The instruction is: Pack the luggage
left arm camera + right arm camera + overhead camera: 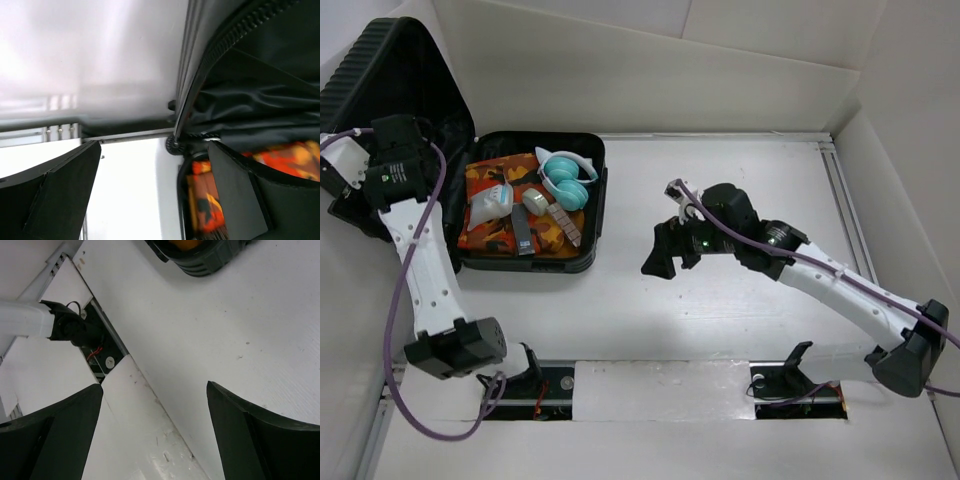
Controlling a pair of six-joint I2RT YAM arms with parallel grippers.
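The luggage (535, 255) lies open at the table's left, its ribbed lid (390, 70) standing up at the back left. Its base holds an orange patterned cloth (495, 225), teal headphones (565, 180) and several small items. My left gripper (350, 200) is open and empty, beside the lid's left edge. Its wrist view (154, 150) shows the lid lining (260, 90), a small black wheel (173, 145) and the cloth (205, 200) behind the right finger. My right gripper (668, 248) is open and empty above bare table, right of the luggage. The wrist view (154, 387) shows a luggage corner (205, 260).
White walls close in the table at the back and both sides. A metal rail (845, 200) runs along the right edge. The arm bases sit in dark slots (535, 385) at the near edge, and the left base (65, 325) shows in the right wrist view.
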